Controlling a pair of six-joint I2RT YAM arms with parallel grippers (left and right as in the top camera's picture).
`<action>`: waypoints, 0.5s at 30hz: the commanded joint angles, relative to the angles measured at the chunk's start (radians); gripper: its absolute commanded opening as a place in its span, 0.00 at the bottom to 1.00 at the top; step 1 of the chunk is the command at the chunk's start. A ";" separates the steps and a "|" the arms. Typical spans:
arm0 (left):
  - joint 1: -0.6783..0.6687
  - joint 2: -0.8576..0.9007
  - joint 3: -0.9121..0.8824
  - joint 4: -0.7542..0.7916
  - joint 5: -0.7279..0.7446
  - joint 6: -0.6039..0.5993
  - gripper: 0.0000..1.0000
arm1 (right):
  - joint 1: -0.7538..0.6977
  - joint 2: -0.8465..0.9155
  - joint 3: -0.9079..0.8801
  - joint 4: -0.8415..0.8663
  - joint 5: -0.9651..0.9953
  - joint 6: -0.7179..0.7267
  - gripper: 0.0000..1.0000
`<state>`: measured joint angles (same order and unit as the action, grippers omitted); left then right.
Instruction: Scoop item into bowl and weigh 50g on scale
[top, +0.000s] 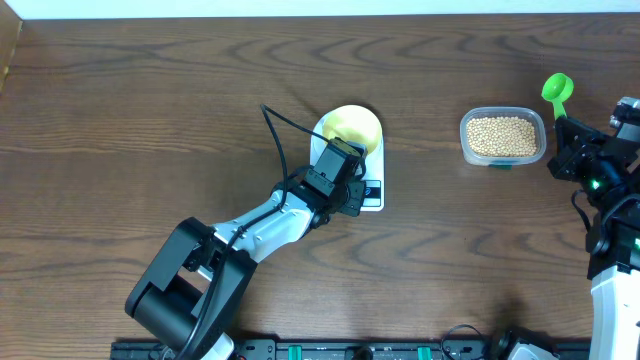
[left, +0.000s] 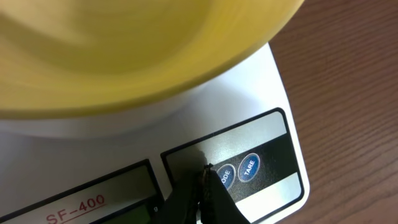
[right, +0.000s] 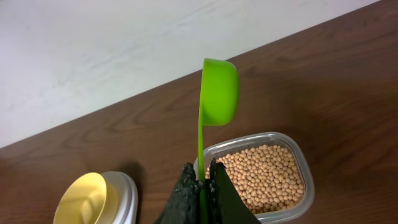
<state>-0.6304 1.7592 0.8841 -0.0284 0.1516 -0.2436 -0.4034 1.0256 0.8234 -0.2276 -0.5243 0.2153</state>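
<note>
While my left end effector (left: 204, 173), closed and empty, sits at the buttons (left: 236, 172) of the scale (left: 273, 118), the bowl (left: 124, 50) stands on it, apparently empty. My right end effector (right: 202, 177) grips the empty scoop (right: 219, 90) beside the tub (right: 309, 186) of beans (right: 264, 174). All scooping and weighing remain.

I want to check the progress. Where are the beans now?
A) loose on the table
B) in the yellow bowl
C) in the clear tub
C: the beans all lie in the tub, and the bowl on the scale is empty.
</note>
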 joint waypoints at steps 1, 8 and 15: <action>-0.002 0.035 0.003 -0.029 -0.034 -0.006 0.07 | 0.006 -0.006 0.015 0.000 -0.010 -0.015 0.01; -0.002 0.035 0.003 -0.034 -0.034 -0.006 0.07 | 0.006 -0.006 0.015 0.000 -0.010 -0.014 0.01; -0.002 0.036 0.003 -0.045 -0.034 -0.006 0.07 | 0.006 -0.006 0.015 0.000 -0.010 -0.014 0.01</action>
<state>-0.6308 1.7592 0.8906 -0.0483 0.1505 -0.2432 -0.4034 1.0256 0.8234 -0.2276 -0.5243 0.2153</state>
